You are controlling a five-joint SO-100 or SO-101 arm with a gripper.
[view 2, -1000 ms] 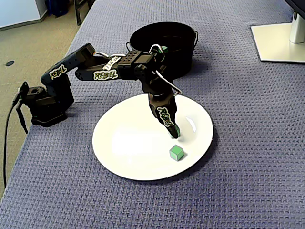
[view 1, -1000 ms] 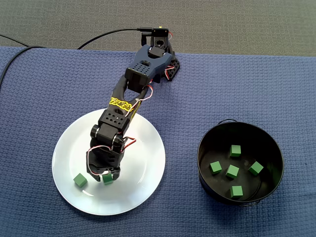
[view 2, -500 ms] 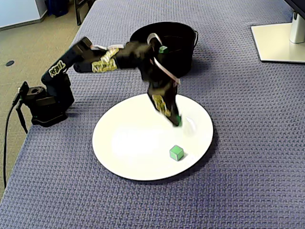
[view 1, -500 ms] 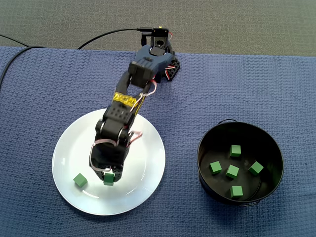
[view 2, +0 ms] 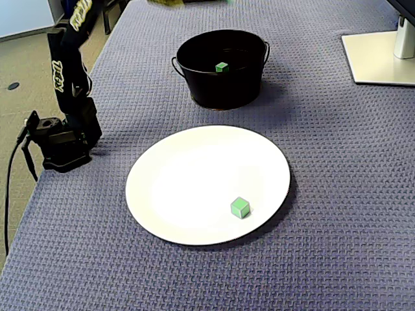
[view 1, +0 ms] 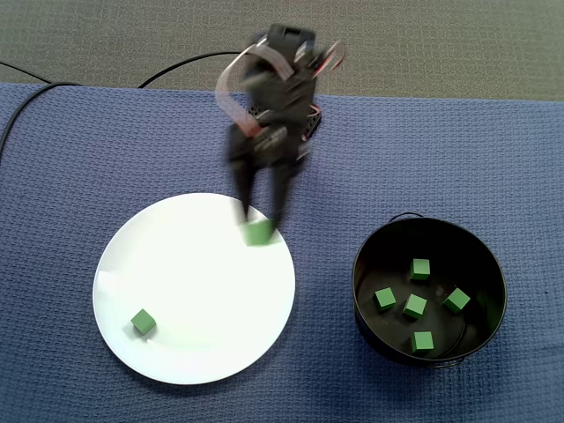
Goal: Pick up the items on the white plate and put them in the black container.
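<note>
Blue woven cloth covers the table [view 1: 493,150]. My arm [view 1: 269,132] stands raised over the white plate's [view 1: 194,291] far rim, claw [view 1: 258,220] clamping a green cube [view 1: 258,233]. A second cube [view 1: 143,322] lies on the plate, the black container [view 1: 441,238] beside it.

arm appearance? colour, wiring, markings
Black arm, blurred in one fixed view. Pale lettering decals run along its links. White and red wires loop near the wrist; a black cable leaves the base. Gripper: two dark fingers.
</note>
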